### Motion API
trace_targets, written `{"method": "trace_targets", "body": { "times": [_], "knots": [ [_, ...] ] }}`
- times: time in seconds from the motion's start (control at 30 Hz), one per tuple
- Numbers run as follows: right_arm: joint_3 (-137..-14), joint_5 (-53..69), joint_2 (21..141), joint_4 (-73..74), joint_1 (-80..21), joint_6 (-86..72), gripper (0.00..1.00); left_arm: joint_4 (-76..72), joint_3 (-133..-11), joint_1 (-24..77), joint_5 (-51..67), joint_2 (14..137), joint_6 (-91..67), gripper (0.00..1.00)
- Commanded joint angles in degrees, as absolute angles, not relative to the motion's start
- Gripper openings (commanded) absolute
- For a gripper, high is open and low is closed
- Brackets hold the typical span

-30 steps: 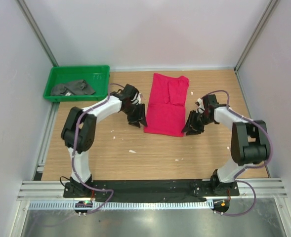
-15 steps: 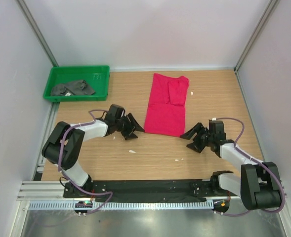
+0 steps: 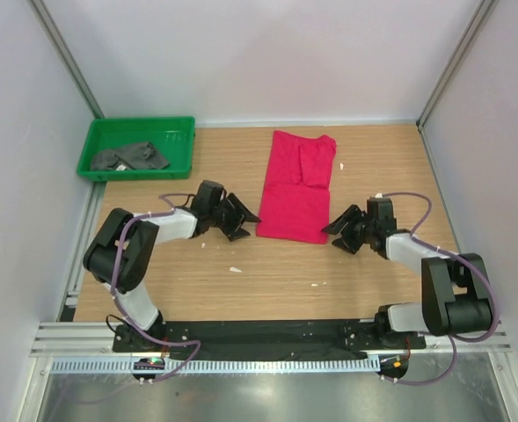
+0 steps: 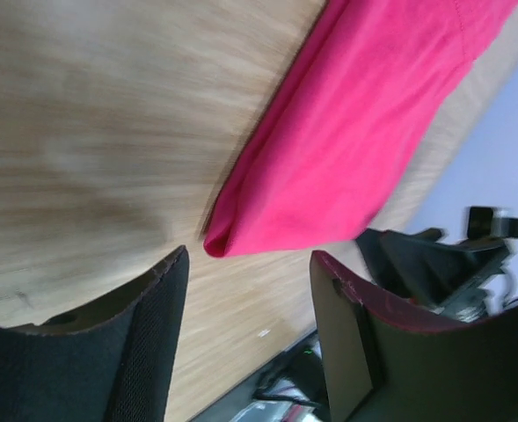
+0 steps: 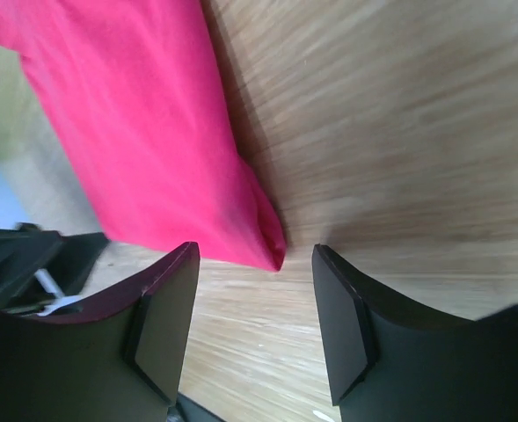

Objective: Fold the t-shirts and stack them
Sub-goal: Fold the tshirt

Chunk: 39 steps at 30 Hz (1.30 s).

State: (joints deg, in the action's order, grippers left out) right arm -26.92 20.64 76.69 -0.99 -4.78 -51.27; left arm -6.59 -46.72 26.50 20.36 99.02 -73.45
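- Wooden tabletop point(image 3: 267, 281) held a narrow-folded crimson-red cloth t-shirt point(image 3: 294, 198).
- Left gripper point(image 3: 248, 226) and right gripper point(image 3: 336, 236), both gaping and empty, flanked its near corners for the next fold, I'd guess.

Overhead view facing down, 2 close, low wrist views, apparently sharing hem of red t-shirt point(image 3: 296, 189)

No readable text, labels, brands, numbers or signs in any of the three views.
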Motion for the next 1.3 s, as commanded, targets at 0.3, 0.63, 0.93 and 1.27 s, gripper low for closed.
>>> {"method": "trace_targets", "body": {
  "times": [0.3,0.63,0.93,1.27],
  "knots": [
    [-38.4,23.6,90.6,10.9,-8.5,-31.3,0.58,16.1,-66.5,26.2,26.8,111.6,-44.7,0.61],
    [-40.2,19.2,93.4,12.9,-9.0,-27.8,0.59,18.3,-68.8,26.2,28.2,117.0,-40.2,0.59],
    [-40.2,17.3,94.2,14.1,-9.0,-26.5,0.6,19.2,-69.7,26.2,28.7,119.1,-38.1,0.57],
    [-40.3,14.7,93.3,16.8,-8.7,-25.7,0.6,22.4,-69.6,26.1,24.7,117.7,-36.8,0.57]
  ]
}}
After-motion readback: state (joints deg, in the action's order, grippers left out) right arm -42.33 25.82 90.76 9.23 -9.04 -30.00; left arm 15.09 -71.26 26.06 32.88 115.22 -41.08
